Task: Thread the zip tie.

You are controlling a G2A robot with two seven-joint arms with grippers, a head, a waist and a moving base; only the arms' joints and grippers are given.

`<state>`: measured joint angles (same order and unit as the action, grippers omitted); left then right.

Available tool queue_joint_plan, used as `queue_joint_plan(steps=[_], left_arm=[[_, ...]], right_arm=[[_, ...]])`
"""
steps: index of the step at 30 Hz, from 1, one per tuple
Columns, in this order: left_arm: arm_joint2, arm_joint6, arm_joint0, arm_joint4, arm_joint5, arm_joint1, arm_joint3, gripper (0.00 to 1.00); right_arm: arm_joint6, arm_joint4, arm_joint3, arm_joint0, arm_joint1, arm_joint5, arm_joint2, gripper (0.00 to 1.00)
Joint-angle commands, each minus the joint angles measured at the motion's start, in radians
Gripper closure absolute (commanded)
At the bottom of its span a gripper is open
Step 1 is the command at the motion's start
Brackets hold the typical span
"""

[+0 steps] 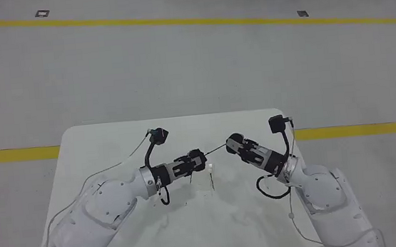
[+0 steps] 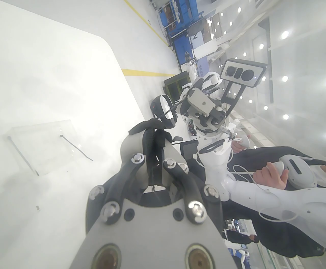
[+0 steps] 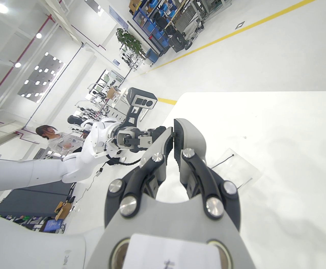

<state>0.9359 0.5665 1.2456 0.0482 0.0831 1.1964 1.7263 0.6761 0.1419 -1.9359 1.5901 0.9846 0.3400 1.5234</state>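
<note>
Right gripper — fingers together, clamped on one end of the zip tie. Left gripper is clamped on the other end. The tie spans between them above the table — all edges well apart. A clear tray lies nearby.

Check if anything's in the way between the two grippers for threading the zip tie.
Nothing visible. The zip tie spans open air between the left gripper and the right gripper, both shut on it. The spare ties lie on the clear tray on the table, below that path.
</note>
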Motion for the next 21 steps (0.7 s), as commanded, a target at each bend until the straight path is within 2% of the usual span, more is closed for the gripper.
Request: queue_joint_plan(steps=[1, 21], left_arm=[[0.0, 0.0, 0.0, 0.0, 0.0, 0.0, 0.0, 1.0], [-0.009, -0.016, 0.004, -0.002, 0.003, 0.001, 0.004, 1.0]], right_arm=[[0.001, 0.003, 0.0, -0.002, -0.001, 0.0, -0.003, 1.0], [-0.003, 0.021, 0.003, 0.003, -0.012, 0.0, -0.02, 1.0]])
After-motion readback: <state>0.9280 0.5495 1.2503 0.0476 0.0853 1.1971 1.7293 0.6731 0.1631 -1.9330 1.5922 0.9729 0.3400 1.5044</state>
